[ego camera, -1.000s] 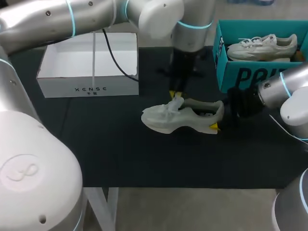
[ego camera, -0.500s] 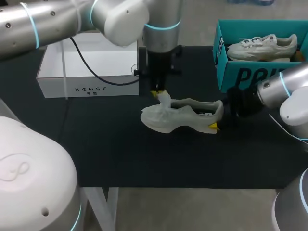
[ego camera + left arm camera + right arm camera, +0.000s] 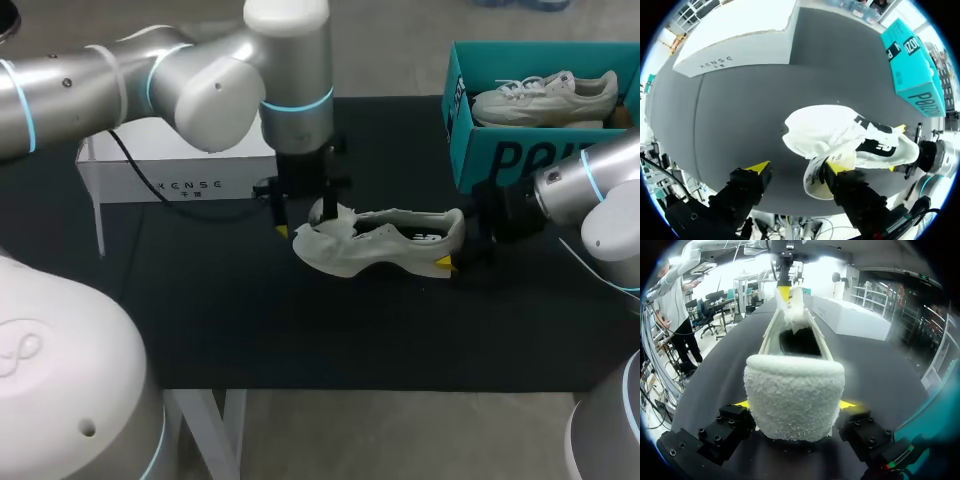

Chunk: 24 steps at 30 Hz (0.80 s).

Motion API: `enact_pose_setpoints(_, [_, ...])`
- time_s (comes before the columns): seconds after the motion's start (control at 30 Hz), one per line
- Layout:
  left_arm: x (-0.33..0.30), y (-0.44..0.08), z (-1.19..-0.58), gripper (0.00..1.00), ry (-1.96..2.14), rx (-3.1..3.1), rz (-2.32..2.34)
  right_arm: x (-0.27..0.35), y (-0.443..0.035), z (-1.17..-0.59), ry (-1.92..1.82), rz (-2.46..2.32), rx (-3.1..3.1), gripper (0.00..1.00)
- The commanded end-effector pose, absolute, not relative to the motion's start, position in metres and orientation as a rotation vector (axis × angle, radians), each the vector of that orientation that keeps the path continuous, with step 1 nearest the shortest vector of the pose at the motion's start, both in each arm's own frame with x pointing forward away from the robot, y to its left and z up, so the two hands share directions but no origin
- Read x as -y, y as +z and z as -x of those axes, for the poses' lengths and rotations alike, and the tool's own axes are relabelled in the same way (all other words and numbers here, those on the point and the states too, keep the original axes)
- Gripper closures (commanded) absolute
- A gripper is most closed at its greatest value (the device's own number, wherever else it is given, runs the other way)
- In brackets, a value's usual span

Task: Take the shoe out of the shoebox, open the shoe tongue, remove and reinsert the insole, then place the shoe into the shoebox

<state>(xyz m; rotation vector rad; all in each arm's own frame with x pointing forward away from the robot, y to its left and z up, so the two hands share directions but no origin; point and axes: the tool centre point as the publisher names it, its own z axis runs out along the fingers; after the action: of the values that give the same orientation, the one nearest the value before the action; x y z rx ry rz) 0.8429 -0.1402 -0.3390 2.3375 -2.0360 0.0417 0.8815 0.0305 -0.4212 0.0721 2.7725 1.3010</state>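
**Item:** pale grey-white knit sneaker [image 3: 385, 245], on its sole on the black bench [image 3: 300, 330], toe toward the left arm, heel toward the right arm. It is well apart from both boxes.

**Boxes:** open white cardboard shoebox [image 3: 190, 185], what shows of its inside bare. A teal cardboard shoebox [image 3: 500, 160] holds a second pale sneaker.

**Left tool** [image 3: 796, 170]: above the toe end, fingers spread wide. The soft white shoe tongue [image 3: 822, 172] is folded forward against one finger only, so nothing is clamped.

**Right tool** [image 3: 795, 404]: closed on the fuzzy heel, one yellow tip at either side.

**Progress, as judged:**
- Removal from the shoebox is done.
- Tongue opening is under way, with the tongue already raised off the mouth.
- The dark printed lining inside suggests the insole is in place.
- Left to do: insole removal, insole reinsertion and reboxing.
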Motion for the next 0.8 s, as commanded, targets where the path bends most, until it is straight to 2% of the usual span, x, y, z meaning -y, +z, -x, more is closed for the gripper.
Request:
enact_pose_setpoints(0.03, [0.130, -0.339, -0.838, 0.00, 0.091, 2.001, -2.324, -0.030, -0.422, -0.882, 1.299, -0.073, -2.772, 1.00])
enact_pose_setpoints(0.27, [0.124, -0.328, -0.838, 0.00, 0.085, 2.027, -2.330, -0.030, -0.422, -0.882, 1.299, -0.073, -2.772, 1.00])
enact_pose_setpoints(0.53, [0.136, -0.264, -0.855, 0.00, 0.157, 2.434, -2.028, -0.030, -0.422, -0.882, 1.299, -0.073, -2.772, 1.00])
enact_pose_setpoints(0.73, [0.142, -0.232, -0.879, 0.00, 0.143, 2.808, -1.205, -0.030, -0.422, -0.882, 1.299, -0.073, -2.772, 1.00])
enact_pose_setpoints(0.8, [0.147, -0.221, -0.887, 0.00, 0.109, 2.832, -1.073, -0.030, -0.422, -0.882, 1.299, -0.073, -2.772, 1.00])
